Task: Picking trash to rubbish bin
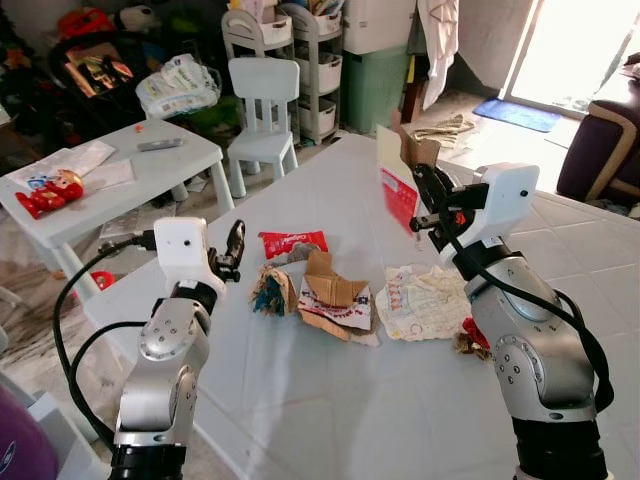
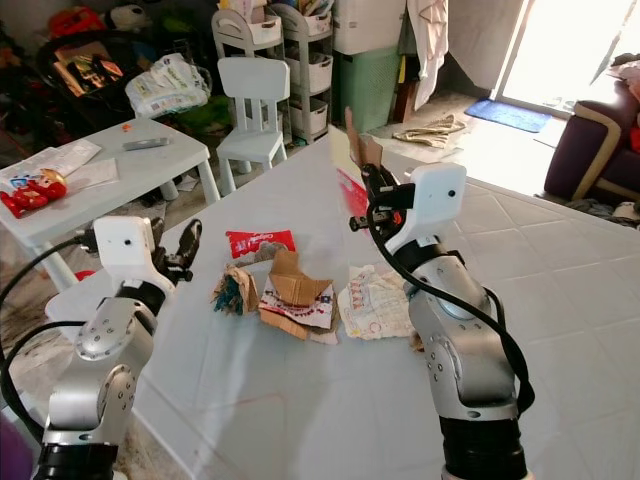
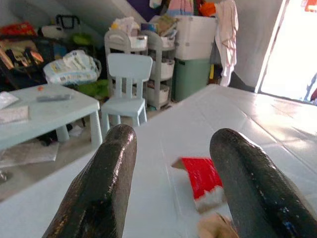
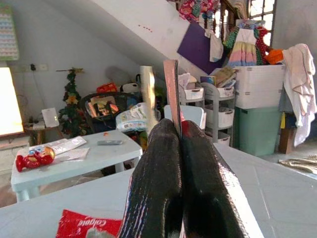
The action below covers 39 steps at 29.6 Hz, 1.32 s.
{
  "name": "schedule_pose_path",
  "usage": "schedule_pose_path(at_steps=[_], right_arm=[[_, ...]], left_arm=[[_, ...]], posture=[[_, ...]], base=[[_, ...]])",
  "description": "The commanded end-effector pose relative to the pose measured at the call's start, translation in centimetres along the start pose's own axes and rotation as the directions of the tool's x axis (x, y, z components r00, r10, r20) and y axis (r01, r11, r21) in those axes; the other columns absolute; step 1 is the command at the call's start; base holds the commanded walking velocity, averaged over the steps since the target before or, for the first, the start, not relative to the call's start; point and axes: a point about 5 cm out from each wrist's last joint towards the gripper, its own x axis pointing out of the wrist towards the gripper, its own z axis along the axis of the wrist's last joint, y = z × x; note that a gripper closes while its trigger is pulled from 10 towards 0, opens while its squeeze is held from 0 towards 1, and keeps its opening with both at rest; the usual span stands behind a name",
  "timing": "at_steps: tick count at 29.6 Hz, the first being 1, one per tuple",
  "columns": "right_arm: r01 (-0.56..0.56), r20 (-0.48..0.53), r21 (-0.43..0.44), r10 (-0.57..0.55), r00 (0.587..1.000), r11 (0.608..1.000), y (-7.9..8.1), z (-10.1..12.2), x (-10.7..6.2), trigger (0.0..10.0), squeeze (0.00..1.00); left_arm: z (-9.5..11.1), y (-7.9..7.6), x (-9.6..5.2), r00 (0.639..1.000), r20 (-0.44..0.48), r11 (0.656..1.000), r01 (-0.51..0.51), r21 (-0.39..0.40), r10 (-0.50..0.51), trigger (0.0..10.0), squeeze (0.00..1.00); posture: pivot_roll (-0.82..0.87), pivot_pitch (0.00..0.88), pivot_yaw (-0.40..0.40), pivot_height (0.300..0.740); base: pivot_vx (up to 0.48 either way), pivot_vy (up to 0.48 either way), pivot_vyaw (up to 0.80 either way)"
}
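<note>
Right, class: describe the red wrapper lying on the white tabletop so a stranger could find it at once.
Start at the big white table in front of the robot, with litter in a loose row across it. At the row's far-left end, just beyond the torn brown cardboard, lies the red wrapper. It is flat, glossy red with white lettering, unlike the brown and pale crumpled scraps beside it.

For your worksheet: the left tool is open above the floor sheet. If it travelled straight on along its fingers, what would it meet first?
Most likely the red wrapper: seen from the wrist, it lies between the left tool's open fingers, just ahead. Depth is unclear, so the tool might pass over it.
</note>
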Motion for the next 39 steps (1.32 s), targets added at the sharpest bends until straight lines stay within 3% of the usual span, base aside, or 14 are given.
schedule_pose_path(at_steps=[1, 8, 16, 19, 26, 34, 35, 36, 37, 39], right_arm=[[-0.003, 0.020, -0.010, 0.003, 1.000, 1.000, -0.1, 0.6, 0.1, 0.0, 0.00], [-0.002, 0.018, -0.009, 0.002, 1.000, 1.000, -0.1, 0.6, 0.0, 0.0, 0.00], [0.000, 0.016, -0.014, 0.000, 1.000, 1.000, -0.2, 0.6, -0.1, 0.0, 0.00], [0.003, 0.015, -0.017, -0.003, 1.000, 1.000, -0.3, 0.7, -0.2, 0.0, 0.00], [0.003, 0.006, -0.022, -0.002, 1.000, 1.000, -0.3, 0.6, -0.4, 0.0, 0.00], [0.002, -0.001, -0.025, -0.002, 1.000, 1.000, -0.4, 0.6, -0.5, 0.0, 0.00], [0.000, -0.004, -0.025, 0.000, 1.000, 1.000, -0.3, 0.6, -0.5, 0.0, 0.00], [-0.001, -0.005, -0.024, 0.001, 1.000, 1.000, -0.3, 0.5, -0.5, 0.0, 0.00], [-0.001, -0.006, -0.024, 0.001, 1.000, 1.000, -0.3, 0.5, -0.6, 0.0, 0.00], [-0.003, -0.009, -0.023, 0.003, 1.000, 1.000, -0.3, 0.5, -0.6, 0.0, 0.00]], left_arm=[[-0.2, -0.4, 0.0, 0.999, -0.024, 1.000, 0.020, -0.008, -0.020, 10.0, 0.00], [-1.5, -0.9, -0.2, 0.992, -0.116, 0.997, 0.053, -0.047, -0.059, 10.0, 0.00], [-1.5, -0.8, 0.5, 0.988, -0.139, 0.996, 0.063, -0.056, -0.070, 10.0, 0.00], [-1.8, -1.0, 0.6, 0.982, -0.164, 0.992, 0.072, -0.099, -0.088, 10.0, 0.00], [-3.7, -2.2, 0.1, 0.940, -0.282, 0.979, 0.164, -0.122, -0.193, 10.0, 0.00], [-4.4, -2.3, -0.6, 0.921, -0.327, 0.977, 0.183, -0.112, -0.211, 10.0, 0.00], [-4.5, -2.1, -0.7, 0.921, -0.330, 0.977, 0.181, -0.111, -0.208, 1.5, 0.00], [-4.6, -2.0, -0.8, 0.920, -0.330, 0.977, 0.184, -0.112, -0.211, 1.5, 0.00], [-4.6, -2.0, -0.9, 0.917, -0.333, 0.975, 0.192, -0.114, -0.219, 0.0, 0.00], [-4.7, -1.9, -1.1, 0.917, -0.336, 0.976, 0.190, -0.110, -0.216, 0.0, 0.00]], posture=[[0.05, 0.000, -0.006, 0.740], [0.05, 0.000, -0.006, 0.740], [0.04, 0.001, -0.007, 0.740], [0.03, 0.003, -0.006, 0.740], [0.02, 0.010, -0.007, 0.740], [0.02, 0.017, -0.010, 0.740], [0.02, 0.017, -0.010, 0.740], [0.03, 0.018, -0.011, 0.740], [0.03, 0.018, -0.011, 0.740], [0.03, 0.018, -0.012, 0.740]], base=[[0.000, 0.000, 0.00], [0.000, 0.000, 0.00], [0.000, 0.000, 0.00], [0.000, 0.000, 0.00], [0.000, 0.000, 0.00], [0.000, 0.000, 0.00], [0.000, 0.000, 0.00], [0.000, 0.000, 0.00], [0.000, 0.000, 0.00], [0.000, 0.000, 0.00]])
